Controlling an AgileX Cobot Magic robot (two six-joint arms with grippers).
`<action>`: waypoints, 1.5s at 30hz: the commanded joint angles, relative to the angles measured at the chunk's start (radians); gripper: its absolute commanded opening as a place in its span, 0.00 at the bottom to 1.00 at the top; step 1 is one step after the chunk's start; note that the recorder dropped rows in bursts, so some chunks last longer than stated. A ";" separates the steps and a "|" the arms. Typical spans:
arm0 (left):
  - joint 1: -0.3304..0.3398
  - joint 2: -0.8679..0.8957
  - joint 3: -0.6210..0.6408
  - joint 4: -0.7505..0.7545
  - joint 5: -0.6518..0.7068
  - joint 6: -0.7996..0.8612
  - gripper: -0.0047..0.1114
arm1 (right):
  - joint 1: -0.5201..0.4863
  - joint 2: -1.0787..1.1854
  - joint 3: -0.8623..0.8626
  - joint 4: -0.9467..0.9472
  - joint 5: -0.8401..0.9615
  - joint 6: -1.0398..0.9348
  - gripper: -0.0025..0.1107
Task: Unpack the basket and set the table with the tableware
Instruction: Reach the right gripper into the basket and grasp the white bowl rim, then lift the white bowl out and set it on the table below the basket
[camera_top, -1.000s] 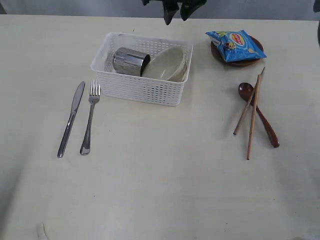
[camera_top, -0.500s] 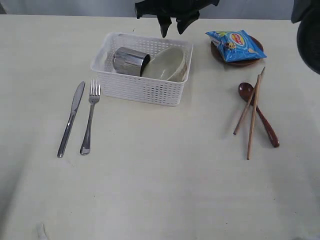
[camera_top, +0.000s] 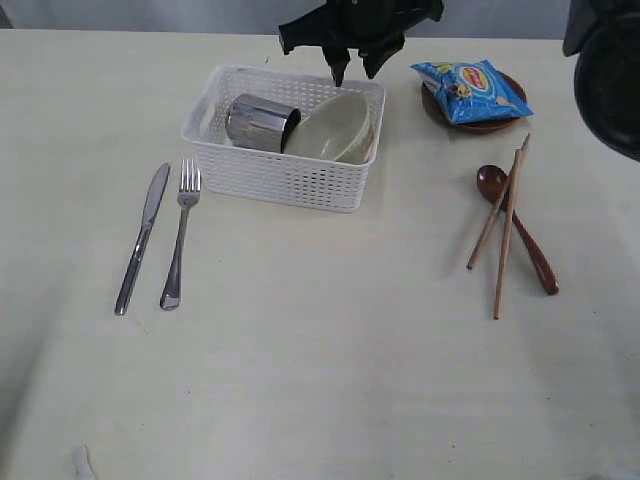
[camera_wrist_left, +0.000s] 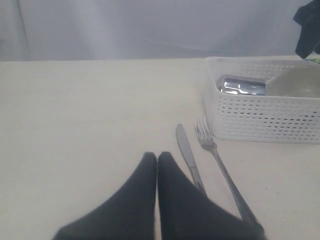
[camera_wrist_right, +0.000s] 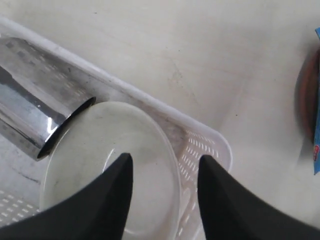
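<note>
The white basket (camera_top: 270, 182) stands at the back middle of the table (camera_top: 330, 380). In it lie a steel cup (camera_top: 262, 123) on its side and an off-white bowl (camera_top: 335, 128) tilted against the wall. My right gripper (camera_top: 353, 66) hangs open just above the bowl's far rim. In the right wrist view the bowl (camera_wrist_right: 100, 150) rim runs between the spread fingers of the gripper (camera_wrist_right: 165, 161), beside the cup (camera_wrist_right: 35, 100). Knife (camera_top: 143, 235) and fork (camera_top: 181, 232) lie left of the basket. My left gripper (camera_wrist_left: 157, 156) is shut and empty, well away from the knife (camera_wrist_left: 186, 152).
A blue snack packet (camera_top: 470, 90) sits on the brown plate (camera_top: 478, 127) at the back right. Below it the dark red spoon (camera_top: 520, 235) lies crossed by two chopsticks (camera_top: 507, 235). Part of the dark right arm (camera_top: 610, 80) fills the upper right corner.
My right gripper has come down from the top edge towards the basket, over the bowl. The dark arm has come into view at the upper right. Nothing on the table has moved.
</note>
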 joint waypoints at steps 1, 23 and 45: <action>-0.008 -0.003 0.003 0.000 -0.002 0.000 0.04 | -0.006 0.017 0.003 -0.002 0.000 0.006 0.38; -0.008 -0.003 0.003 0.004 -0.002 0.000 0.04 | -0.006 0.016 0.122 -0.142 0.000 0.008 0.28; -0.008 -0.003 0.003 0.004 -0.002 0.000 0.04 | -0.006 -0.217 0.025 -0.253 0.000 -0.057 0.02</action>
